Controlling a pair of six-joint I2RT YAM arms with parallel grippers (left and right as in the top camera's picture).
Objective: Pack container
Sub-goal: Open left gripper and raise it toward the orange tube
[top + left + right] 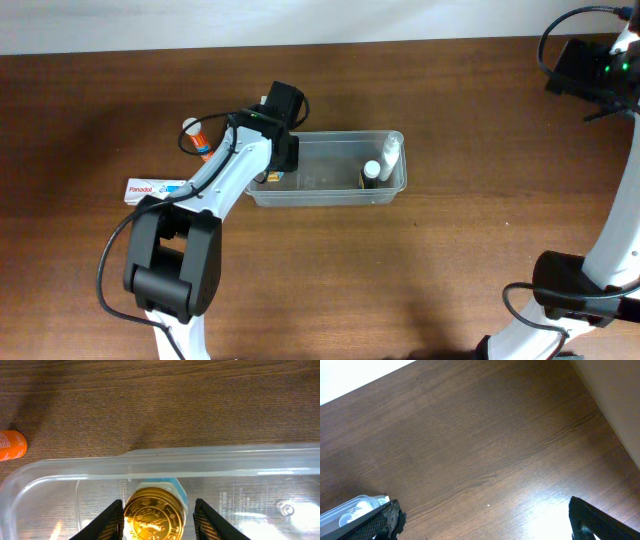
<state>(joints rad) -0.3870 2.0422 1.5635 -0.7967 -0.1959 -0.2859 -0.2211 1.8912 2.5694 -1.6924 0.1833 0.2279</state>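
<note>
Brown wood worktop (450, 260). We find the container (320, 200) at its centre, a bottle (388, 155) inside its right end. The left end effector (157, 510) brackets a gold-lidded jar (154, 519) inside its left end; we cannot tell whether it grips. The right end effector (482, 520) is released. A box (150, 188) and a tube (200, 145) lie left of it, unpacked.

Clear rectangular container (325, 168) upright on table (450, 270)

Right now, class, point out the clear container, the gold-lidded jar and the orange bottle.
container (320, 197): overhead view, on its near long wall.
gold-lidded jar (154, 521): left wrist view, centre of its lid.
orange bottle (11, 445): left wrist view, on its orange side.
</note>
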